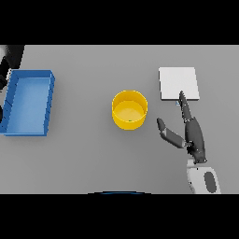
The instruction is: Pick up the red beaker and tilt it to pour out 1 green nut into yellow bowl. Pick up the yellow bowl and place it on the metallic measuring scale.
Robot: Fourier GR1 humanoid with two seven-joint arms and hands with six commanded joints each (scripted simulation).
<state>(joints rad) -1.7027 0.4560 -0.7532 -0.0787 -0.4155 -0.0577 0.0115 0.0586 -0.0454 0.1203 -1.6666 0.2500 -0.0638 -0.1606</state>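
A yellow bowl (130, 110) stands at the middle of the grey table, with a small green nut (130, 121) lying inside near its front wall. To its right and a little farther back lies the flat pale square measuring scale (179, 83). My right hand (190, 130) is open just right of the bowl, fingers straight and pointing toward the scale's front edge, thumb spread toward the bowl without touching it. No red beaker shows in this view. My left hand is partly in sight at the far left edge.
A blue rectangular tray (46, 105) sits at the table's left side. Part of my left hand (5, 63) shows at the far left edge behind the tray.
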